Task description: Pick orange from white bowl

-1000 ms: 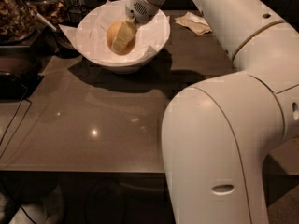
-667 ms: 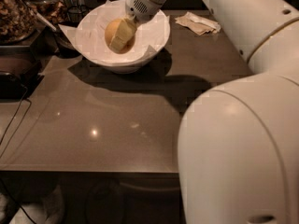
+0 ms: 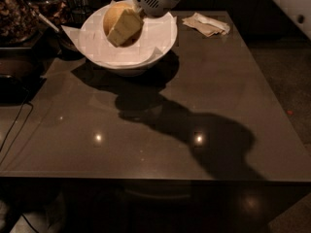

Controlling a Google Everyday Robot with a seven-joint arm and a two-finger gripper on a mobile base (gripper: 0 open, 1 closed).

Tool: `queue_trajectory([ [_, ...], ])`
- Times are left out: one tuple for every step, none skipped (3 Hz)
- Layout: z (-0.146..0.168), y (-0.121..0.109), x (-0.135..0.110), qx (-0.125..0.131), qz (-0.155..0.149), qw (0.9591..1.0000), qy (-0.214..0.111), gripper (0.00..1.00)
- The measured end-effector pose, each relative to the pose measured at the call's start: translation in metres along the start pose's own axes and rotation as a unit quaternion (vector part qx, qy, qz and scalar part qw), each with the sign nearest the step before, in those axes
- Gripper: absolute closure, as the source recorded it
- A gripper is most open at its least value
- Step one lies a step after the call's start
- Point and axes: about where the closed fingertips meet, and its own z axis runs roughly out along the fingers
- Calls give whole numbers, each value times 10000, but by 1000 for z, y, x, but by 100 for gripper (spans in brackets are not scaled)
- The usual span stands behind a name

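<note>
The orange (image 3: 112, 17) is a dull yellow-orange round fruit, held over the inside of the white bowl (image 3: 130, 70) at the table's back left. The bowl is wide and lined with crumpled white paper (image 3: 146, 42). My gripper (image 3: 120, 27) reaches down from the top of the camera view and is shut on the orange. One pale finger (image 3: 125, 28) lies across the fruit's front; the other is hidden behind it. The orange's top stands about level with the bowl's far rim.
A crumpled beige napkin (image 3: 207, 24) lies at the back right of the dark table (image 3: 194, 96). Dark containers and clutter (image 3: 19, 13) stand to the left of the bowl. A cable (image 3: 14, 125) hangs off the table's left edge.
The orange has risen a little in the gripper, up and slightly left inside the bowl. The big white arm body in the foreground has swung out of view.
</note>
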Motion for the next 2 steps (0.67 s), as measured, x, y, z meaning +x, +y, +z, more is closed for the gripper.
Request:
queue_trajectory([
  [-6,27,24,171,394,9991,-69,100],
  [-4,37,53,262,686,9973,73,100],
])
